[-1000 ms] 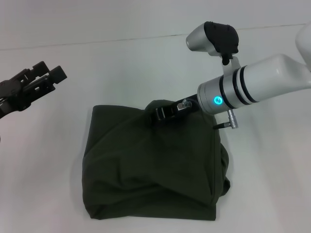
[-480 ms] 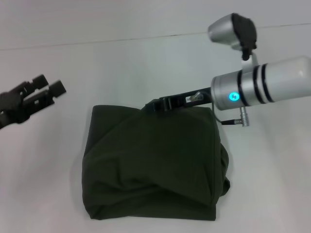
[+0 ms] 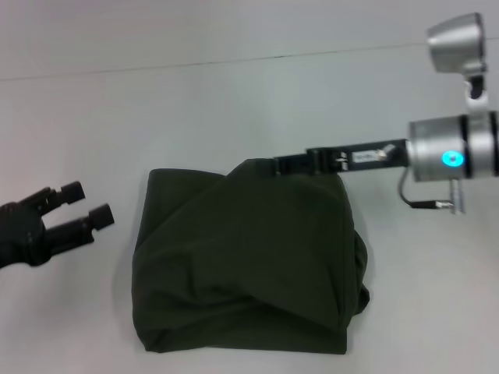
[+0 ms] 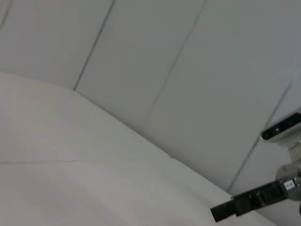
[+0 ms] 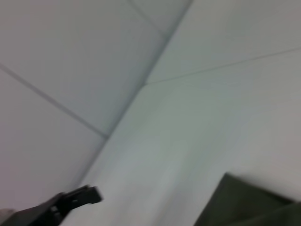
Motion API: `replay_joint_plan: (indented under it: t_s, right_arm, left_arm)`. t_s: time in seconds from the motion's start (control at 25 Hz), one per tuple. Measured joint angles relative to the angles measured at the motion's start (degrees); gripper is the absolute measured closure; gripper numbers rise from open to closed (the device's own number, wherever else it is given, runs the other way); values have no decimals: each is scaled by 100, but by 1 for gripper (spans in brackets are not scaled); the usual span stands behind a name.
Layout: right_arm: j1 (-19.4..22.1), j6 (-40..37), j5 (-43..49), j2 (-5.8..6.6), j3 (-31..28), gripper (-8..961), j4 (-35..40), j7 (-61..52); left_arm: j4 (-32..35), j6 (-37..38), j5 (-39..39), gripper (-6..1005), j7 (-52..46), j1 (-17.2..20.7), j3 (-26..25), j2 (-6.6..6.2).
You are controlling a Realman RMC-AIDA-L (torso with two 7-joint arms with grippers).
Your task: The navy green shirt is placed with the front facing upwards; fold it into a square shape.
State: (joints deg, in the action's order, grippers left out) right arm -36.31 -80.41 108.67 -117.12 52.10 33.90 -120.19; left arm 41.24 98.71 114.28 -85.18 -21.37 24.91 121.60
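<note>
At the far edge of the folded navy green shirt (image 3: 245, 261) the right gripper (image 3: 282, 164) reaches in sideways, grip unclear, nearer than the spread-fingered left gripper (image 3: 84, 206), well off beside it.

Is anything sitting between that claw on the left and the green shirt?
Nothing visible. Only bare white table lies between the left end effector and the folded navy green shirt. The right end effector is at the shirt's far edge.

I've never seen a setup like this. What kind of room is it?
Probably a robot test lab: a plain white table against bare pale panelled walls, with only a folded dark olive-green cotton shirt between two black grippers, left and right.
</note>
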Motion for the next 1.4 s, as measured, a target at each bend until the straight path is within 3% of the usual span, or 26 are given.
replay_joint_plan:
  t_s: [0.04, 0.12, 0.16, 0.32, 0.4, 0.64, 1.4]
  right_arm:
    - [48, -178, 1, 38, -74, 789, -1, 36]
    - [217, -747, 21, 212, -190, 551, -36, 42]
    - [217, -747, 21, 212, -190, 522, -36, 42]
    - [542, -1457, 39, 475, -235, 405, -66, -148]
    - [598, -1564, 42, 513, -235, 347, -66, -203]
    - [760, -1954, 419, 608, -236, 351, -68, -626]
    - [1245, -2173, 1200, 544, -249, 352, -134, -880]
  left_arm:
    - [20, 84, 38, 82, 37, 25, -5, -6]
    - [76, 304, 140, 82, 94, 73, -14, -14]
    - [110, 407, 200, 82, 115, 93, -24, -17]
    - [199, 649, 465, 82, 239, 188, -44, 1]
    - [206, 704, 558, 82, 370, 236, -49, 19]
    - [210, 748, 708, 82, 538, 310, -62, 50]
    - [168, 895, 667, 83, 525, 193, -66, 39]
